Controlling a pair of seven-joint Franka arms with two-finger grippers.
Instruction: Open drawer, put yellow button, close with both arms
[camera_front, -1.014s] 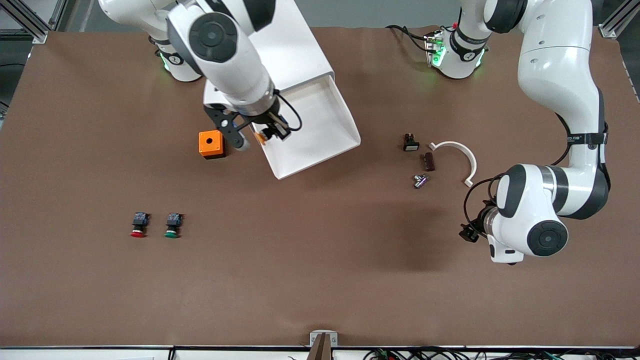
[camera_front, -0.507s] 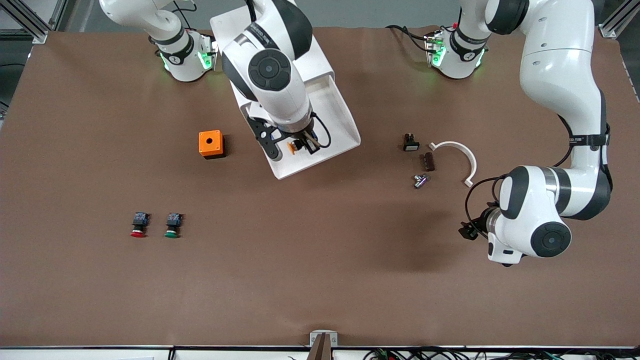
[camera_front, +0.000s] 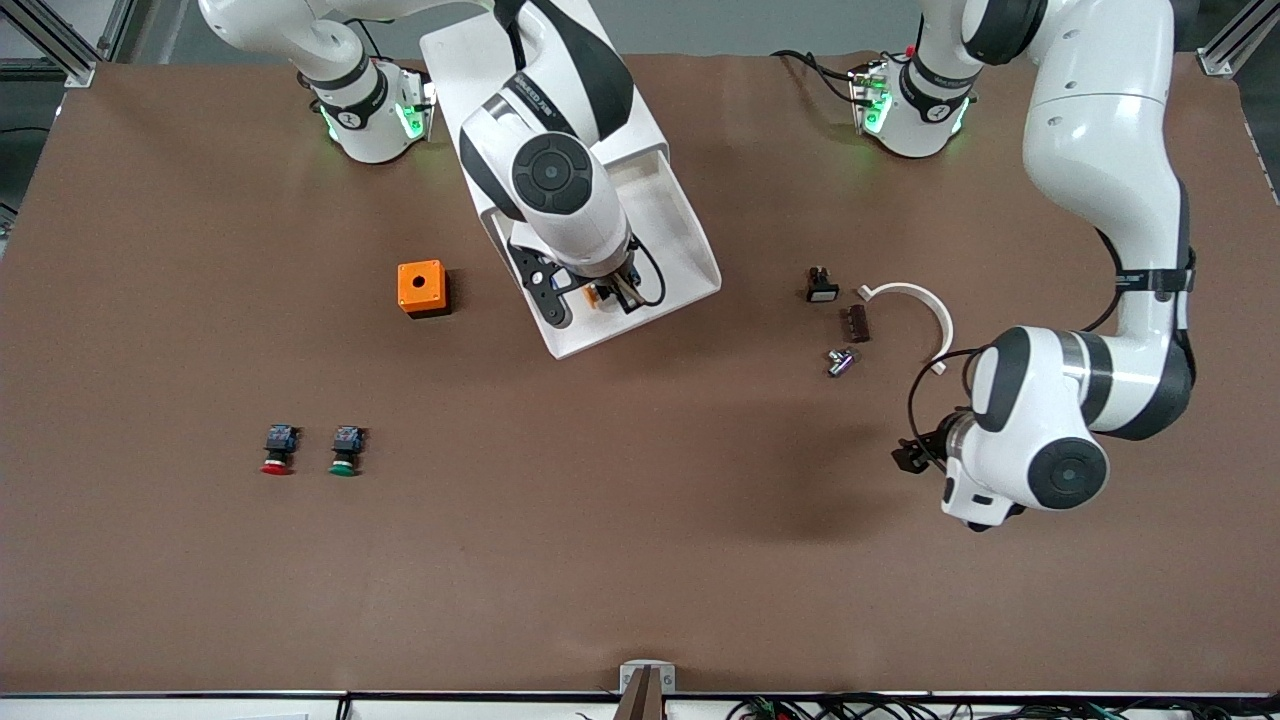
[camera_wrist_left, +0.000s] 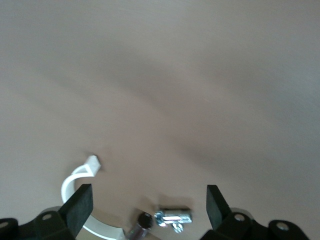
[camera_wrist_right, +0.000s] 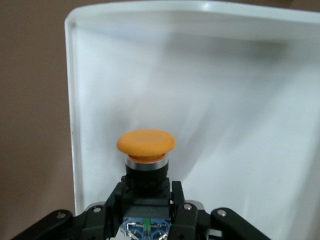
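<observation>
1. On the brown table (camera_front: 640, 560), at the robots' end, stands the white cabinet (camera_front: 470, 50). Its top drawer (camera_front: 680, 255) is pulled out, toward the front camera.
2. My right arm (camera_front: 545, 170) reaches from its base over the open drawer. My left arm (camera_front: 1100, 200) moves over bare table at its own end.
3. My right gripper (camera_front: 600, 295) is over the drawer's inside, close to its front wall. Pincer clamped on the yellow button (camera_front: 594, 294): in the right wrist view the fingers (camera_wrist_right: 182, 210) grip the dark body and the yellow-orange cap (camera_wrist_right: 146, 142) sticks out over the white drawer floor (camera_wrist_right: 240, 125).
4. My left gripper (camera_wrist_left: 145, 205) hangs with its pincer spread wide, nothing in it. The left wrist view shows both fingertips (camera_wrist_left: 80, 202) well apart.
5. Orange box (camera_front: 421, 288) with a round hole sits beside the drawer, toward the right arm's end.
6. White curved clip (camera_front: 915, 310) lies toward the left arm's end. Beside it: a small black part (camera_front: 821, 285), a dark brown block (camera_front: 856, 323), a silver fitting (camera_front: 840, 361).
7. Red-capped button (camera_front: 279, 449) and green-capped button (camera_front: 346, 450) sit side by side, nearer the front camera than the orange box.
</observation>
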